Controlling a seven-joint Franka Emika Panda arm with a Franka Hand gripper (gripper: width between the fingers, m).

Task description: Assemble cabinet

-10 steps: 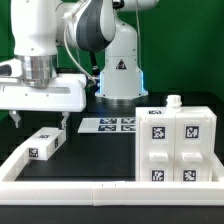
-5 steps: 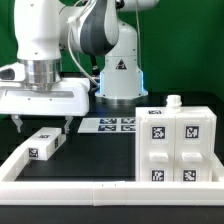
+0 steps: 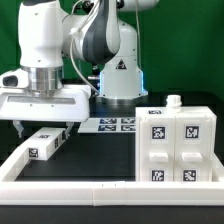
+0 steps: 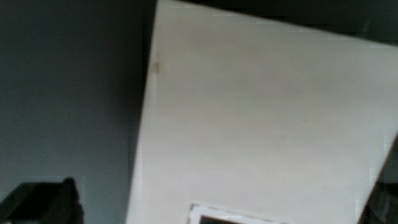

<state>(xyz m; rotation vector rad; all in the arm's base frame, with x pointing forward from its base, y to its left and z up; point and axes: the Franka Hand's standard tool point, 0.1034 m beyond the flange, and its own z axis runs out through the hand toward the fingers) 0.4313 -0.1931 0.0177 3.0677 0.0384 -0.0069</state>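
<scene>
**Q:** First entry, the exterior view's left?

**A:** Fingers (image 3: pixel 19 128): dark and set apart, one on either side of the panel (image 3: pixel 45 143). The tips are low, about level with the panel's top face. Whether they touch it cannot be told. In the wrist view the panel (image 4: pixel 267 110) fills most of the frame and one finger sits off its long edge. Judged: they are spread wider than the panel so they can close across its short width.

**Q:** The panel itself?

**A:** White and flat, lying on the black counter (image 3: pixel 100 155), with a tag (image 3: pixel 34 152) on its near end. It lies loose, well apart from the box. Judged: lying flat leaves both long edges free for a grasp.

**Q:** Middle?

**A:** Marker board (image 3: pixel 110 125): flat at the back of the counter, in front of the arm's base. It carries tags only and is no part of the cabinet.

**Q:** Right?

**A:** Box (image 3: pixel 175 145): white and upright, with four tags on the facing side and a small knob on top. It stands near the rail (image 3: pixel 60 185) at the front. Judged: it is parked there so the rail can brace it when parts are pressed on.

**Q:** Status?

**A:** The panel is not yet lifted. Judged: the step in hand is the grasp. Closing squarely matters, because a skewed grip could twist the panel and spoil its fit to the box.
</scene>
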